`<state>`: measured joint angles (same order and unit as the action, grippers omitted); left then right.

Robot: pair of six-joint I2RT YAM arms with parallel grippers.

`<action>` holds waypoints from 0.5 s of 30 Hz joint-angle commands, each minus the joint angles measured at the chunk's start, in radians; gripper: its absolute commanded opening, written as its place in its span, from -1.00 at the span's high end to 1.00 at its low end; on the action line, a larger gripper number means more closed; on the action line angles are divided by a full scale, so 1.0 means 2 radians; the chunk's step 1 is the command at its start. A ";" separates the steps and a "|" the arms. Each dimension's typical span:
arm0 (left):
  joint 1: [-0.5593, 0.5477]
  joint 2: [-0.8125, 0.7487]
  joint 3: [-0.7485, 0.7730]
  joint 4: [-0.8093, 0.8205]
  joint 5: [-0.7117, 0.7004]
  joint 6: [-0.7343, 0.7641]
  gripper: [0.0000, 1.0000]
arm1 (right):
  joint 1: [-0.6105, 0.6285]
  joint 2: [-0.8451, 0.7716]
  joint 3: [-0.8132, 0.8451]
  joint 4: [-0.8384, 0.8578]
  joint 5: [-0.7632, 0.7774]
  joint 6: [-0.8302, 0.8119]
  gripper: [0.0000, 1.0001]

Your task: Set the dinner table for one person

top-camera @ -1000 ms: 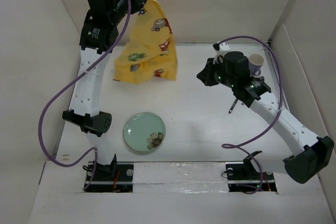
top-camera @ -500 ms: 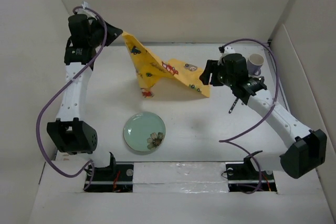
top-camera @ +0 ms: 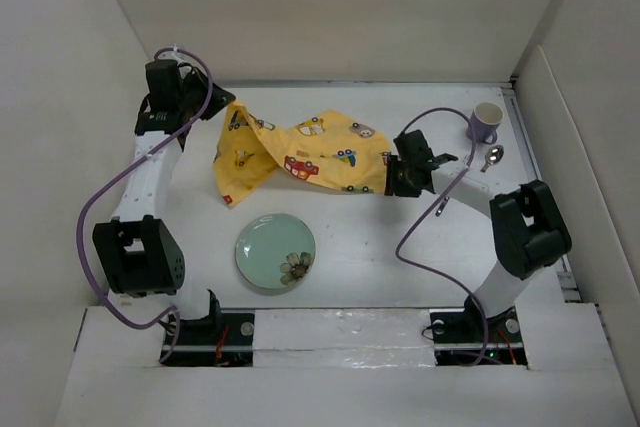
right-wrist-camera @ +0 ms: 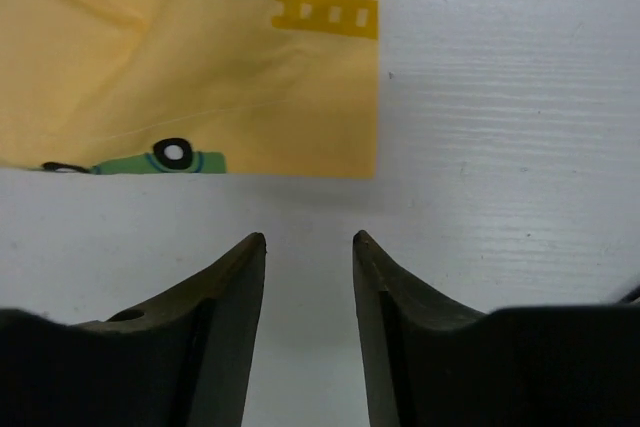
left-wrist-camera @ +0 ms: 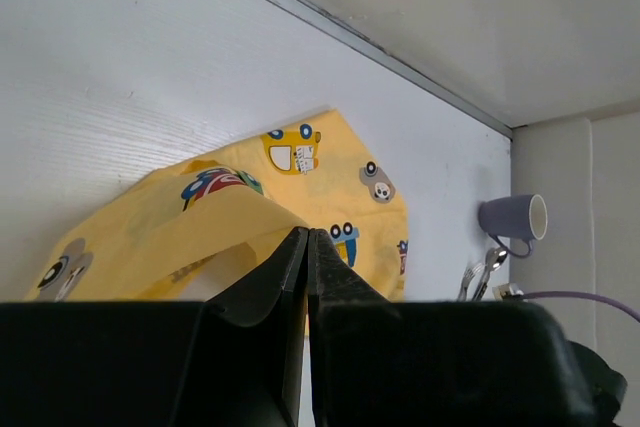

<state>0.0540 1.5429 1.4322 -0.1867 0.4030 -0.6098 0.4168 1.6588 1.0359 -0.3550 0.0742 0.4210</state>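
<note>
Dinner table [top-camera: 360, 247] lay flat and white beneath both my arms, with the yellow car-print cloth [top-camera: 310, 152] twisted across its middle toward 12 o'clock and a green plate [top-camera: 275, 251] at the cloth's 7 o'clock. My left gripper [left-wrist-camera: 307, 235] was pressed together, pinching the cloth's 9 o'clock corner. My right gripper [right-wrist-camera: 308, 239] stood spread and empty just off the cloth's 3 o'clock edge, a purple mug [top-camera: 486, 122] off at 2 o'clock.

The cloth [right-wrist-camera: 190, 57] runs off the right wrist view's top and left edges; the left wrist view hides part of the spoon [left-wrist-camera: 494, 261].
</note>
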 commanded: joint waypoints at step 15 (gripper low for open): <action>0.001 -0.072 -0.068 0.051 0.019 0.026 1.00 | 0.010 0.112 0.086 -0.056 0.060 0.062 -0.04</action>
<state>0.0540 1.4445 1.3125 -0.1452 0.4137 -0.5732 0.4255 1.8416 1.1797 -0.4202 0.1608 0.5064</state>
